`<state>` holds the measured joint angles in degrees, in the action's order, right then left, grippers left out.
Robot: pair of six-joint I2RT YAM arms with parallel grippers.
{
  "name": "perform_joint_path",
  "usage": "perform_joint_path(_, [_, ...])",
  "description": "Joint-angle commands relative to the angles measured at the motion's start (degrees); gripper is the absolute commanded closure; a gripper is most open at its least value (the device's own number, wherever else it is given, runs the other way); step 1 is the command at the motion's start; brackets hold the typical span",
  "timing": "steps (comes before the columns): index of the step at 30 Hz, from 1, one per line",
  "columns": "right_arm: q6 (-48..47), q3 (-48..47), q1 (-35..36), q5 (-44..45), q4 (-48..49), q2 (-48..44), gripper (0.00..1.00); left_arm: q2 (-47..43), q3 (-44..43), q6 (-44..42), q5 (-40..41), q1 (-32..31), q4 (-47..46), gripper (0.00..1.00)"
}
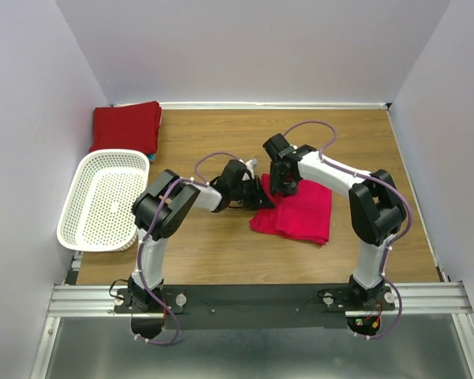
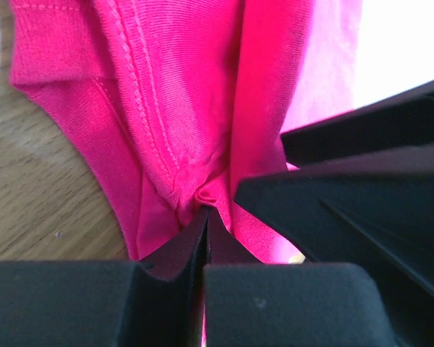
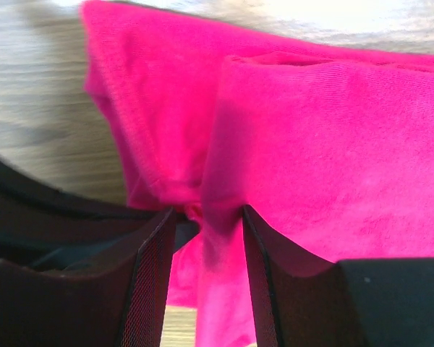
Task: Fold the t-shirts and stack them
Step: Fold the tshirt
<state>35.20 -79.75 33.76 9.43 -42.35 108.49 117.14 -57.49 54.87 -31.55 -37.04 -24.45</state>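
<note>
The crimson-pink t-shirt (image 1: 300,212) lies folded at mid-table, and both grippers meet at its left edge. My left gripper (image 1: 255,201) is shut on a pinch of its fabric (image 2: 206,196) beside a stitched hem. My right gripper (image 1: 282,188) stands open over the same edge, with a loose fold of the shirt (image 3: 224,181) rising between its fingers (image 3: 153,260). In the left wrist view the right gripper's black body (image 2: 362,188) sits close on the right. A darker red t-shirt (image 1: 126,126) lies folded in the back left corner, with a sliver of teal (image 1: 148,156) at its near corner.
A white perforated basket (image 1: 103,197) sits at the left, just left of the left arm's elbow. Grey walls close in the wooden table (image 1: 221,253) on three sides.
</note>
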Motion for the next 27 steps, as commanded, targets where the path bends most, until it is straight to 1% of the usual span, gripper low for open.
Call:
perform_joint_path(1, [1.3,-1.2,0.5,3.8,-3.8,2.4,0.5,2.7,2.5,1.0,0.1,0.0,0.4,0.92])
perform_joint_path(3, [1.4,-0.7,0.5,4.2,-4.3,2.6,0.52,2.4,3.0,1.7,0.4,0.0,-0.2,0.92])
perform_joint_path(4, [1.3,-0.5,0.5,4.4,-4.2,2.5,0.55,2.4,3.1,1.9,0.6,0.1,-0.3,0.92])
perform_joint_path(5, [1.2,-0.3,0.6,4.4,-4.3,2.5,0.64,2.6,3.2,2.2,0.8,0.0,-0.6,0.92])
perform_joint_path(7, [0.8,-0.5,0.7,3.8,-4.5,2.3,0.75,2.7,3.4,2.7,0.6,0.0,-1.2,0.92])
perform_joint_path(8, [0.7,-1.0,0.8,2.9,-4.6,2.1,0.93,2.9,3.6,2.9,0.5,0.0,-1.3,0.92])
perform_joint_path(9, [0.6,-1.4,0.9,2.2,-4.7,1.7,1.0,2.9,3.7,3.0,0.5,0.0,-1.7,0.92])
perform_joint_path(12, [0.2,-3.2,1.0,-0.2,-5.3,0.9,1.0,3.1,4.0,3.2,0.4,0.0,-1.9,0.92])
perform_joint_path(17, [0.1,-5.6,1.0,-0.2,-7.4,0.2,0.99,2.9,4.1,3.4,0.4,0.0,-2.0,0.92])
perform_joint_path(27, [-0.4,-10.9,1.9,-1.3,-9.9,3.1,1.0,3.2,4.2,3.4,0.3,0.0,-2.1,0.93])
